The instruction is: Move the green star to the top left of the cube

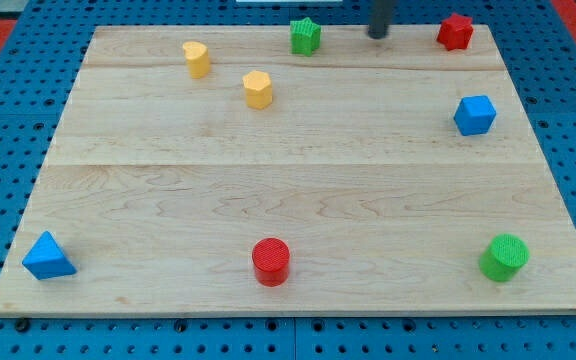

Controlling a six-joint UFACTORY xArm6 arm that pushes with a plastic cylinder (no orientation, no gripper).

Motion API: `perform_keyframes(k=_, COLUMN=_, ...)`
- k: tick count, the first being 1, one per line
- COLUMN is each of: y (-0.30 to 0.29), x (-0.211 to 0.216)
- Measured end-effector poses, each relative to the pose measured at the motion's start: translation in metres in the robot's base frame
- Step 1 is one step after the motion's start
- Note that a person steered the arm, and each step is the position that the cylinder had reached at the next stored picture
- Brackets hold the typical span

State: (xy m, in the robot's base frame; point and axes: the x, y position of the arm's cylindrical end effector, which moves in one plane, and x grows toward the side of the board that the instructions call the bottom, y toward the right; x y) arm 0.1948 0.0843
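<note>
The green star (306,36) sits near the view's top edge of the wooden board (298,190), a little left of centre. The blue cube (475,115) sits at the view's right, below the red star-like block (455,31). My tip (377,35) is at the view's top, to the right of the green star with a gap between them, and up-left of the blue cube.
Two yellow blocks (196,59) (258,89) lie at the upper left. A blue triangle (48,257) is at the lower left, a red cylinder (271,262) at the bottom centre, and a green cylinder (505,257) at the lower right.
</note>
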Motion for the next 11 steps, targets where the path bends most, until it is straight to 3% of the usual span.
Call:
perform_keyframes(k=1, y=-0.027, x=0.003)
perform_keyframes(k=2, y=0.012, x=0.018)
perform_keyframes(k=4, y=-0.046, x=0.099)
perform_keyframes(k=5, y=-0.079, x=0.081)
perform_keyframes(k=6, y=-0.092, x=0.036)
perform_keyframes(k=8, y=-0.158, x=0.009)
perform_keyframes(k=10, y=-0.124, x=-0.002)
perform_keyframes(k=11, y=-0.067, x=-0.003)
